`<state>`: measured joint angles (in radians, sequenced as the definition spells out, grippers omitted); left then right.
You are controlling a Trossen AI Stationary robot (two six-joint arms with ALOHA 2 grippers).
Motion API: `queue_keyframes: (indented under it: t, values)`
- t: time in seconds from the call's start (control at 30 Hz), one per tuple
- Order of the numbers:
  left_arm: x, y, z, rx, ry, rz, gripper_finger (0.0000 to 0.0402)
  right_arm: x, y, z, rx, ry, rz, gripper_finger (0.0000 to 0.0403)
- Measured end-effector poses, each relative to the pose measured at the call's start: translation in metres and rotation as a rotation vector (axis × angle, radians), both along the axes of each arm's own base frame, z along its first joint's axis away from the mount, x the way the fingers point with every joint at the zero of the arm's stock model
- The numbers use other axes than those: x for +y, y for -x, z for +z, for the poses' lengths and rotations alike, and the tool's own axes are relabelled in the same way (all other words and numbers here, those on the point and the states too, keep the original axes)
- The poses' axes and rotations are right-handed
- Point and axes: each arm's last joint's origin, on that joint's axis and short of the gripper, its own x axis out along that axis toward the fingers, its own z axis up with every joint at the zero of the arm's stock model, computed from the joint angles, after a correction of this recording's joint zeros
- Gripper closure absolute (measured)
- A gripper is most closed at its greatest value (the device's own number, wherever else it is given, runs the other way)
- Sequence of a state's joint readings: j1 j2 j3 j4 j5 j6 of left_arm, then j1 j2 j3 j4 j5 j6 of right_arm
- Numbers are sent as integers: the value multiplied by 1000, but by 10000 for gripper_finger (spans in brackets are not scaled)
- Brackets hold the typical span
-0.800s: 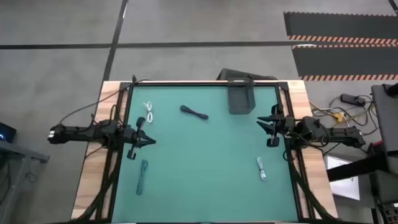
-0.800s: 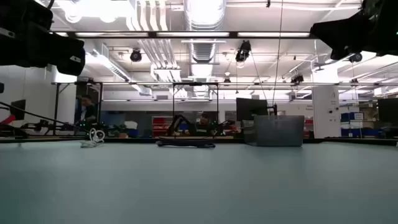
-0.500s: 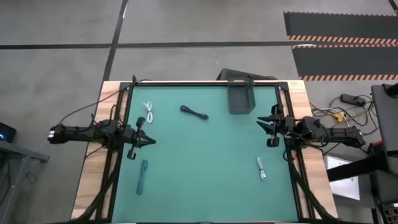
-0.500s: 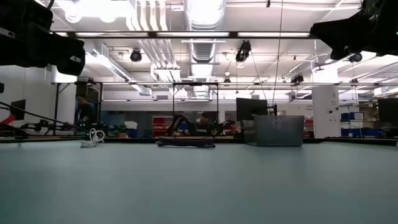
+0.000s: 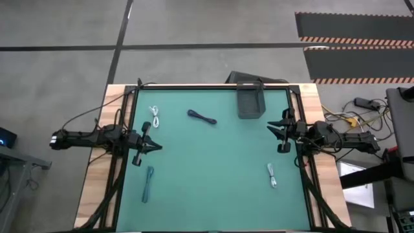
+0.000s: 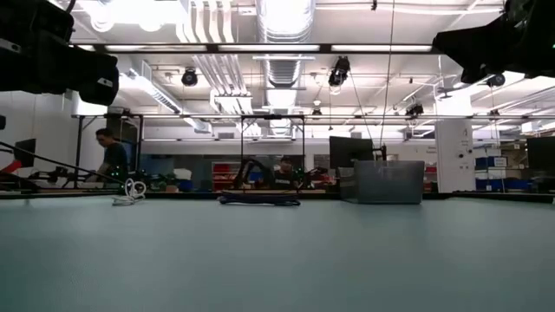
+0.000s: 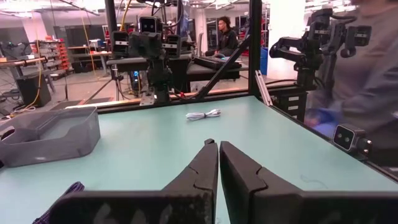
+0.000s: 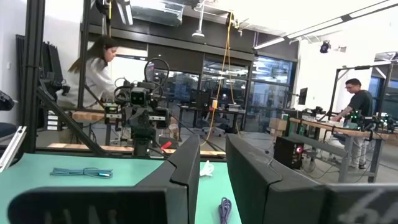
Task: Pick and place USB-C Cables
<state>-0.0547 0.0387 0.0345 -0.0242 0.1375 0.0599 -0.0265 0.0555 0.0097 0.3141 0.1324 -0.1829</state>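
Note:
Four cables lie apart on the green mat (image 5: 213,194). The white cable (image 5: 156,118) is at the far left, the black one (image 5: 202,117) at the far middle, the teal one (image 5: 149,182) at the near left, and the light grey one (image 5: 272,175) at the near right. My left gripper (image 5: 157,145) hovers shut at the mat's left edge, pointing right, between the white and teal cables. My right gripper (image 5: 273,130) hovers at the right edge, pointing left, its fingers a little apart (image 8: 212,149). Neither touches a cable.
A grey bin (image 5: 251,102) stands at the far edge, right of the middle. A dark frame runs around the mat. People stand beyond the table on both sides (image 7: 367,74) (image 8: 93,62). The middle of the mat is bare.

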Motion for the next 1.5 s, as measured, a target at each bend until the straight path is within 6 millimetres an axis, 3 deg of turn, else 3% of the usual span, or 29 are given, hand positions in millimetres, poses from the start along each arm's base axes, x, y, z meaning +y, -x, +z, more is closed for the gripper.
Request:
queue_keyframes:
  t: [1.27, 1.5]
  values:
    - [0, 0, 4, -43, 4, 0, 402, -1, 2, 5, -62, -39, -42, 335]
    - [0, 1, 18, -150, 217, -12, 402, -1, 2, 5, -69, -73, -32, 335]
